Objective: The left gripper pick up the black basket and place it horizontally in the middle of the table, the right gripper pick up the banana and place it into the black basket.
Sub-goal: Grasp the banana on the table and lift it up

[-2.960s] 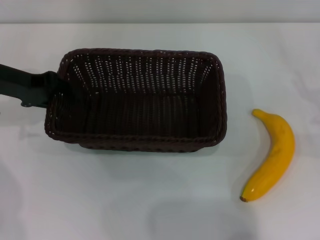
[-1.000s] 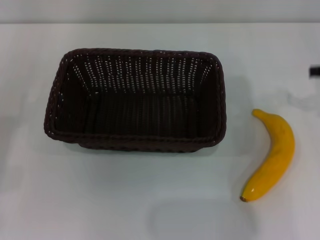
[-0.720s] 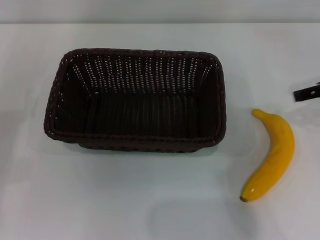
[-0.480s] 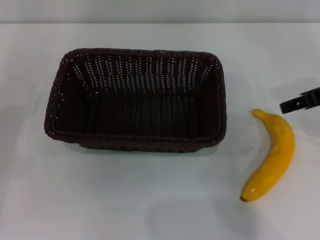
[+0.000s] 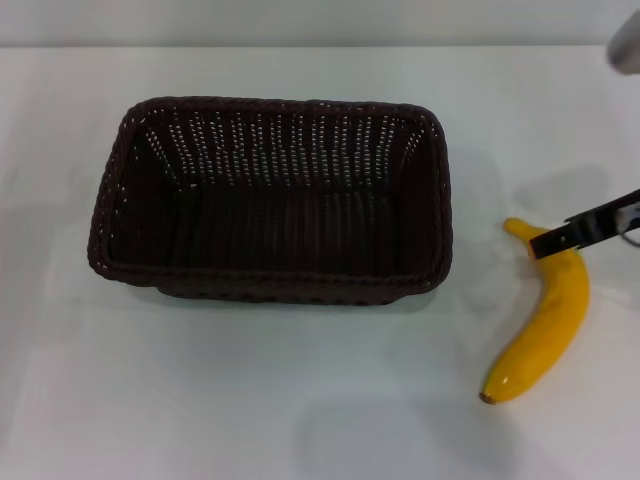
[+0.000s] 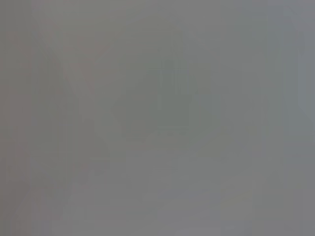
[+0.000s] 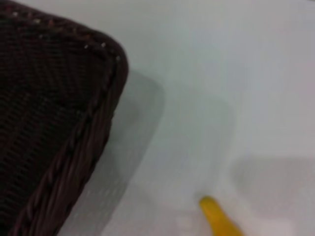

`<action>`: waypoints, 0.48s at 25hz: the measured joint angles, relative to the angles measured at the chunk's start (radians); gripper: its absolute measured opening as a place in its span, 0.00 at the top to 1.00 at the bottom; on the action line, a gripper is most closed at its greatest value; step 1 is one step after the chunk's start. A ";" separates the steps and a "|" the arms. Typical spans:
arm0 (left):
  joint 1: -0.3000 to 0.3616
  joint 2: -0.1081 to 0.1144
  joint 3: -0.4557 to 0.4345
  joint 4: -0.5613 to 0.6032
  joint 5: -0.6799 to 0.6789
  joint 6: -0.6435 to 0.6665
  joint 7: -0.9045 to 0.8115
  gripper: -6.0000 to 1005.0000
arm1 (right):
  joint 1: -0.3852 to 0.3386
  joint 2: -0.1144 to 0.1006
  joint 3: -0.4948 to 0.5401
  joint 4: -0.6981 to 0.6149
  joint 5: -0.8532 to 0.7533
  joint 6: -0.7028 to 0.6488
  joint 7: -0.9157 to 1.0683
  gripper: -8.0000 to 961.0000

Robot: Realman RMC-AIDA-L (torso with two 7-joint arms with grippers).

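Note:
The black basket (image 5: 270, 200) stands empty with its long side across the middle of the white table (image 5: 250, 400). The yellow banana (image 5: 545, 320) lies on the table to the right of the basket, dark tip toward me. My right gripper (image 5: 556, 240) reaches in from the right edge and is over the banana's far end; whether it touches the banana does not show. The right wrist view shows the basket's corner (image 7: 54, 123) and the banana's end (image 7: 216, 214). My left gripper is out of view; the left wrist view shows only plain grey.
A silver-grey part of the right arm (image 5: 626, 45) shows at the top right corner. The table's far edge (image 5: 320, 46) runs along the top of the head view.
The left gripper let go of the basket's left rim and left the view. The right gripper came in from the right edge and moved left and nearer, onto the banana's far end.

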 joint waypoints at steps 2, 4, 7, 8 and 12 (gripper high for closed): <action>-0.001 -0.001 -0.001 0.000 0.000 0.000 0.000 0.29 | 0.004 0.000 -0.023 -0.030 0.002 -0.023 0.000 0.10; -0.003 -0.003 0.000 0.000 0.000 0.000 0.000 0.29 | 0.006 0.000 -0.029 -0.048 0.001 -0.033 0.001 0.10; -0.006 -0.005 0.003 0.000 0.000 0.000 0.009 0.29 | 0.011 0.001 -0.039 -0.084 0.000 -0.052 0.001 0.10; -0.006 -0.006 0.003 0.000 0.000 0.000 0.013 0.29 | 0.013 0.001 -0.040 -0.091 -0.001 -0.056 0.001 0.11; -0.007 -0.008 -0.001 0.000 0.000 -0.001 0.022 0.29 | 0.023 0.002 -0.054 -0.124 -0.007 -0.080 0.005 0.11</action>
